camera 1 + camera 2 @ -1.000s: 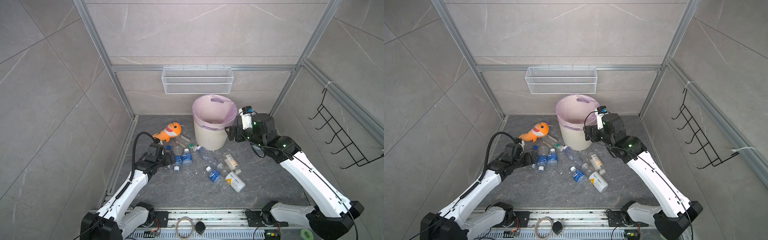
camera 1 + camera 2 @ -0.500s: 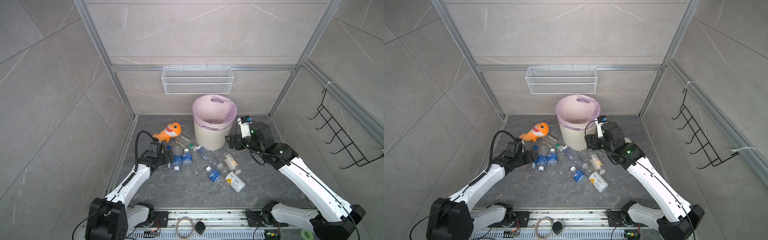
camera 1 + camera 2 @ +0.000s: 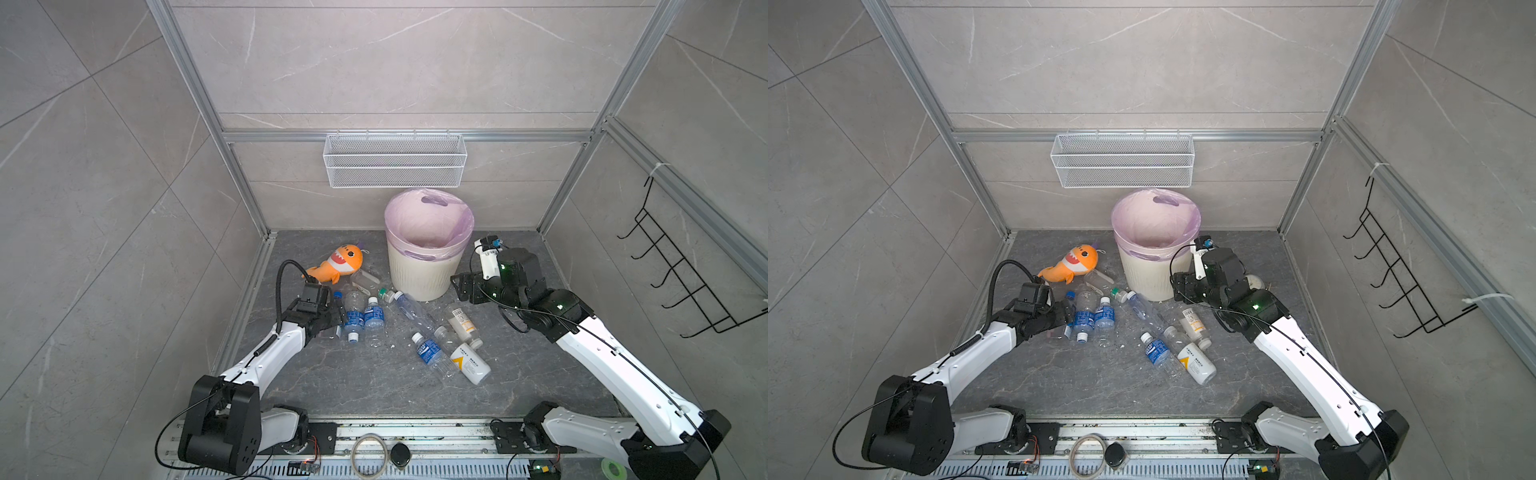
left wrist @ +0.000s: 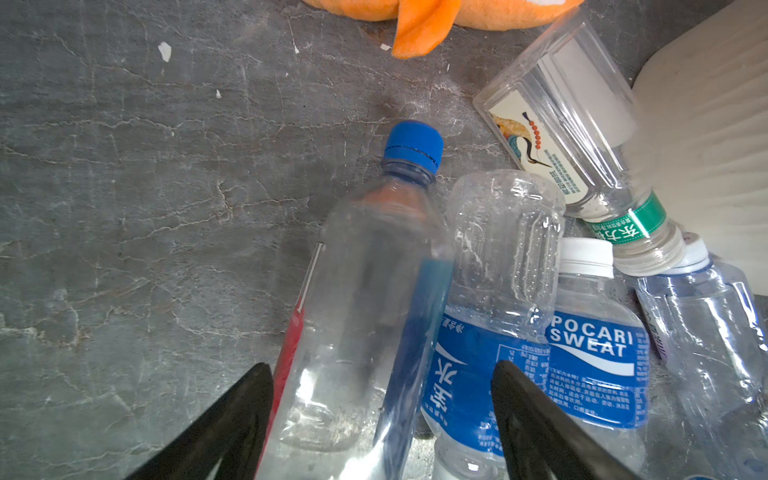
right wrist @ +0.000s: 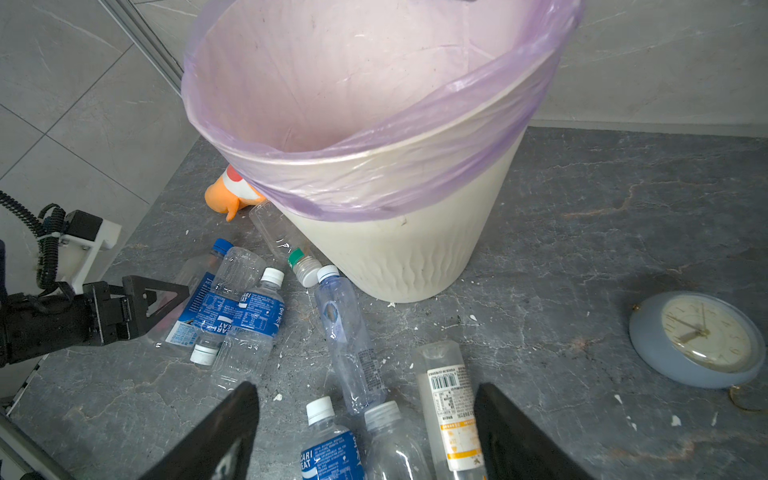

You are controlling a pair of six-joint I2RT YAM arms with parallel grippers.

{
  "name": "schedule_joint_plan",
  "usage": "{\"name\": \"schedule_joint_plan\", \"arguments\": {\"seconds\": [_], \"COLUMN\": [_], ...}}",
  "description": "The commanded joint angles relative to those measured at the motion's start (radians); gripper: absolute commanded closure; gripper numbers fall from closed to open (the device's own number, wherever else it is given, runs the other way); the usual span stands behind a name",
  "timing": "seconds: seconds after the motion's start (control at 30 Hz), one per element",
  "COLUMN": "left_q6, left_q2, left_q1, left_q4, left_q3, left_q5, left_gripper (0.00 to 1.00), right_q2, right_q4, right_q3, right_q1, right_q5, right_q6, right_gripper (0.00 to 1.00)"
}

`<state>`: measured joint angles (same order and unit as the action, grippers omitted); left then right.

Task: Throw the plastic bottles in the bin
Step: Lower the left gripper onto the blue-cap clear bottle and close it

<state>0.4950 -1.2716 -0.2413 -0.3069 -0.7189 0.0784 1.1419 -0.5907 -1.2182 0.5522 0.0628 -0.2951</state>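
The bin (image 3: 424,274) stands at 12 o'clock on the grey veined floor (image 3: 374,386). It is a cream, ribbed, tapered tub lined with a thin lilac bag. The bottles (image 3: 409,309) lie flat from the bin's 8 to its 5 o'clock. All are clear, crinkly plastic except one opaque white bottle (image 3: 471,365) with a yellow mark, whose long axis runs 10-to-4.

The left gripper (image 4: 378,374) is open, its black jaws astride the base of a smooth blue-capped bottle (image 4: 365,291). One jaw is close by the bottle's red label edge and the other is off it, over a neighbour. In both top views its cap points to 12. Just beside it at 3 o'clock lie a dimpled bottle (image 3: 354,318), cap to 6, and a Pocari bottle (image 3: 373,318), cap to 12.

The right gripper (image 5: 365,390) hangs open at the bin's 4 o'clock, holding nothing.
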Motion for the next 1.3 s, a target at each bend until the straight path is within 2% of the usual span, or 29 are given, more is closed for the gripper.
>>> {"name": "schedule_joint_plan", "arguments": {"seconds": [0.0,0.83,1.27], "left_q6": [0.005,0.016,0.024], "left_q2": [-0.026,-0.126,-0.175], "left_q1": [0.011,0.040,0.048], "left_q4": [0.024,0.078,0.117], "left_q3": [0.007,0.022,0.029], "left_q5": [0.021,-0.010,-0.029], "left_gripper": [0.17,0.24,0.23], "right_q2": [-0.018,0.001,0.012], "right_q4": [0.011,0.008,0.000], "right_q3": [0.014,0.015,0.017], "right_q1": [0.005,0.006,0.008], "right_q5": [-0.006,-0.018,-0.020], "right_q6": [-0.010,-0.013,-0.013], "right_gripper": [0.17,0.17,0.15]}}
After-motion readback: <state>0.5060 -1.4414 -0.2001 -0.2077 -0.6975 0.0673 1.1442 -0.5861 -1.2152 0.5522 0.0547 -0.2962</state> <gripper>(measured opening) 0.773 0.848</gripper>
